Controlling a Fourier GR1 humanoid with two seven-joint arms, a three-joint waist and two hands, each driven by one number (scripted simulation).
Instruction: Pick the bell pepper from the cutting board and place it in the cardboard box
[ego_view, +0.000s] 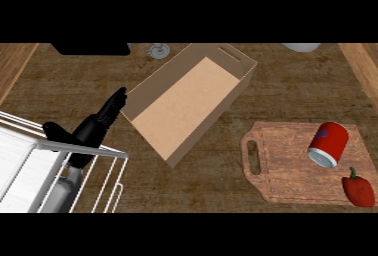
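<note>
A red bell pepper (359, 191) with a green stem lies at the lower right corner of the wooden cutting board (284, 167). A red can (328, 144) lies on its side on the same board, above the pepper. The open cardboard box (188, 102) sits tilted in the middle of the counter, empty inside. My left hand (96, 127) is at the left, fingers straight and pointing up toward the box's left wall, holding nothing. My right hand does not show.
A white wire rack (74, 175) fills the lower left, partly over my left forearm. A glass (159, 50), a black object (90, 48) and a white dish (301, 47) stand along the far edge.
</note>
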